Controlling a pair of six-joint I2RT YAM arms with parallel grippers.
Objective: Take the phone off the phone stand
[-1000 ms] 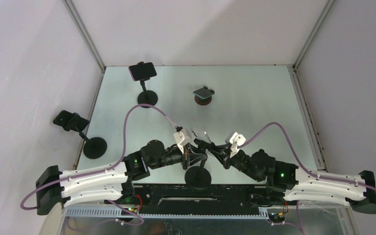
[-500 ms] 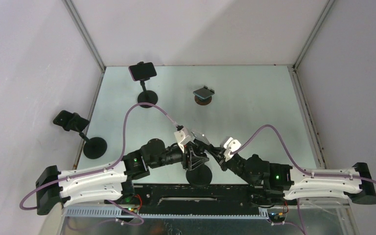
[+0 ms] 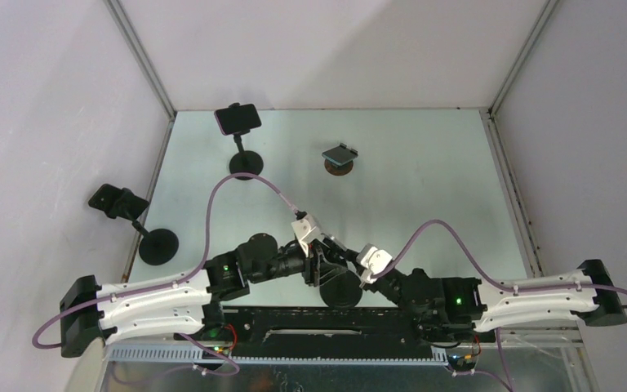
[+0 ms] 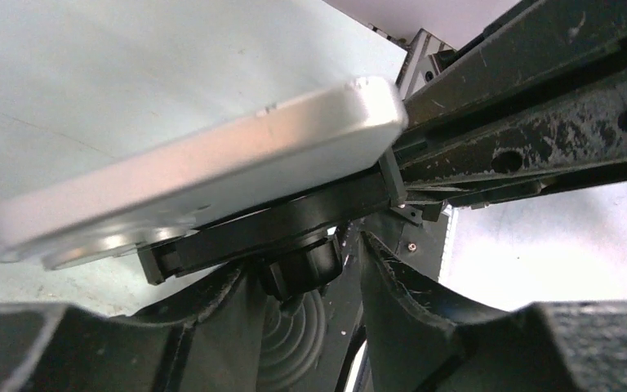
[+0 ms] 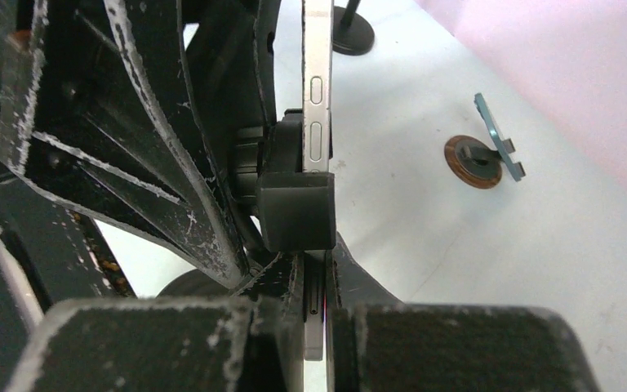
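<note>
Near the table (image 3: 424,180) edge, right fingers (image 5: 457,351) pinch the phone (image 5: 317,82).

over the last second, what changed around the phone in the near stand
The right gripper, shut on the phone, turned almost in place. The left gripper opened; its fingers now straddle the neck of the phone stand. The phone still sits in the stand, and the far round stand has not moved.

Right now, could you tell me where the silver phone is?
The silver phone sits centre frame in the right wrist view, held by the black stand clamp, its near end pinched by the right gripper.
</note>
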